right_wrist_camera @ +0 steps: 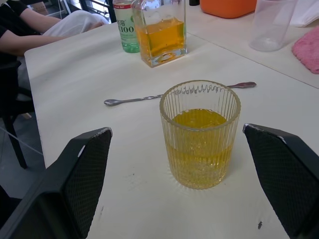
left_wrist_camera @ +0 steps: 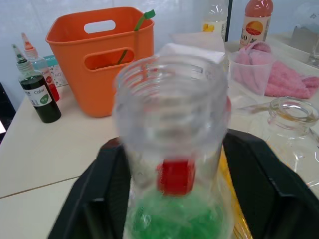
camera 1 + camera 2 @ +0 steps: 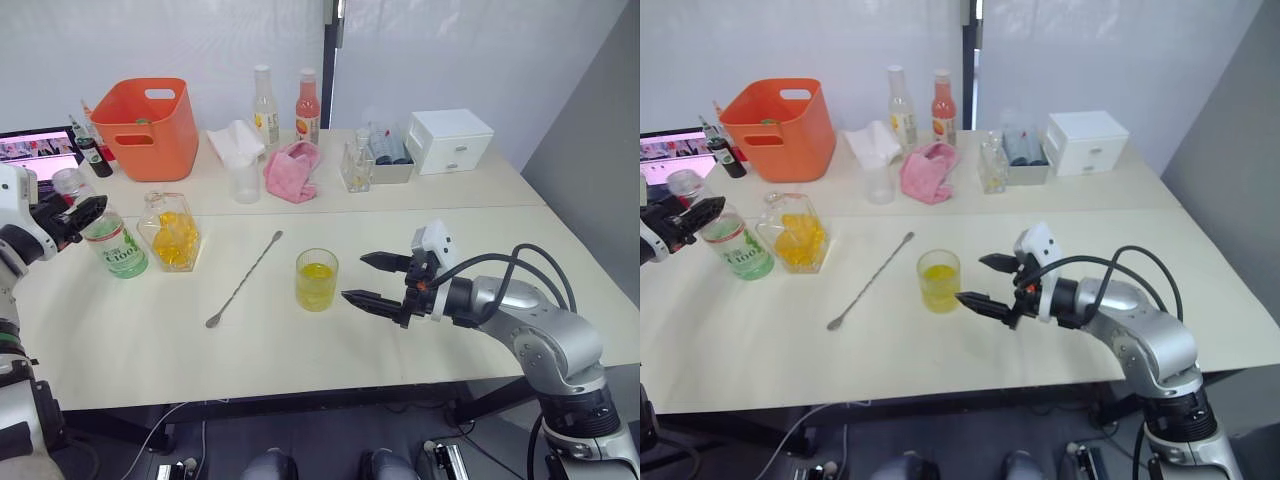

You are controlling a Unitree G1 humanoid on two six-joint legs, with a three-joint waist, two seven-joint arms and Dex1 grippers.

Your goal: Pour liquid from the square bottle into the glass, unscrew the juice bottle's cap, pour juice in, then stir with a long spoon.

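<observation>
Clear juice bottle [image 3: 108, 234] gripped by left tool [image 3: 72, 213]; right tool [image 3: 372, 279] gapes beside glass [image 3: 316, 279]

The juice bottle [image 2: 174, 199] is blurred and cut off at the frame's lower edge in the left wrist view; its cap cannot be made out.

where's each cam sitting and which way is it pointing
Left and right eye: on the head, looking forward and down over the table; both arms show.
Left wrist: along the left gripper, shut on the juice bottle, toward the orange bin.
Right wrist: along the open right gripper, at the glass, spoon and square bottle.
Shared: all show both bottles.
</observation>
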